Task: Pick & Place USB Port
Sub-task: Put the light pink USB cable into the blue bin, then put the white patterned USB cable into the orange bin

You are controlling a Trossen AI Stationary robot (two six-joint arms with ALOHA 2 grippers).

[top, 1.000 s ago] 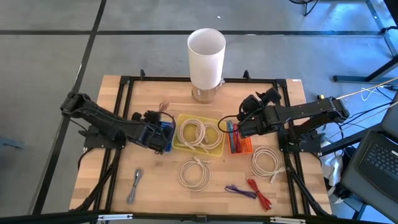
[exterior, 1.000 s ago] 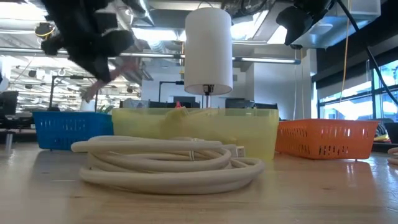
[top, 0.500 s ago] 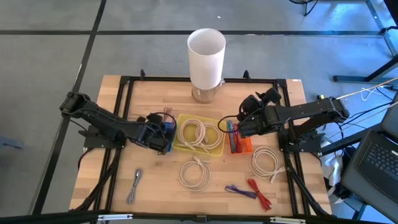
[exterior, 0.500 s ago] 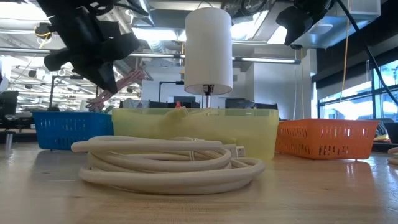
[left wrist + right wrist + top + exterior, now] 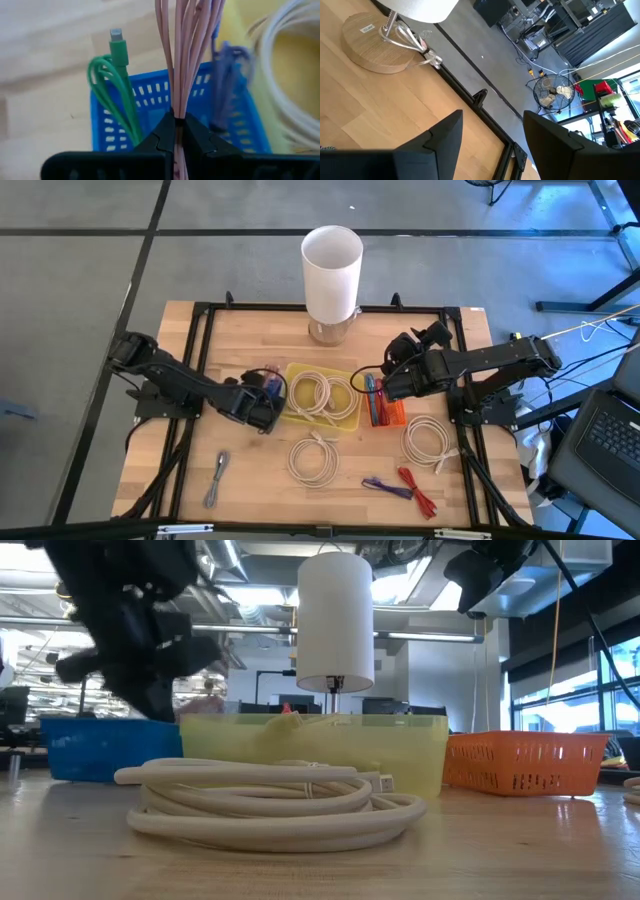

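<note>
A bundle of thin pink cable [image 5: 182, 60] sits in my left gripper [image 5: 176, 131], which is shut on it just above the small blue basket [image 5: 150, 107]. The high view shows this gripper [image 5: 264, 386] at the blue basket [image 5: 270, 392], left of the yellow basket [image 5: 345, 418]. A green cable [image 5: 114, 82] and a purple cable [image 5: 227, 80] stand in the blue basket. My right gripper [image 5: 490, 145] hangs open and empty, high above the far end of the orange basket [image 5: 385, 412]. My left gripper pinches several strands of the pink cable [image 5: 178, 112] together between its two fingers. The fingers slant down from the table's left, and the strands run on past the fingertips along their line. The free loops reach out over the blue basket's inside.
White cable coils lie in the yellow basket [image 5: 320, 392] and on the table [image 5: 313, 458] [image 5: 428, 440]. A grey cable [image 5: 217, 478] lies front left, purple [image 5: 385, 485] and red [image 5: 420, 492] cables front right. A white lamp [image 5: 332, 265] stands at the far edge.
My left gripper has gone down toward the blue basket and tipped further downward, still shut on the pink cable. The cable's loops, a second ago well above the basket, are now down at its rim.
</note>
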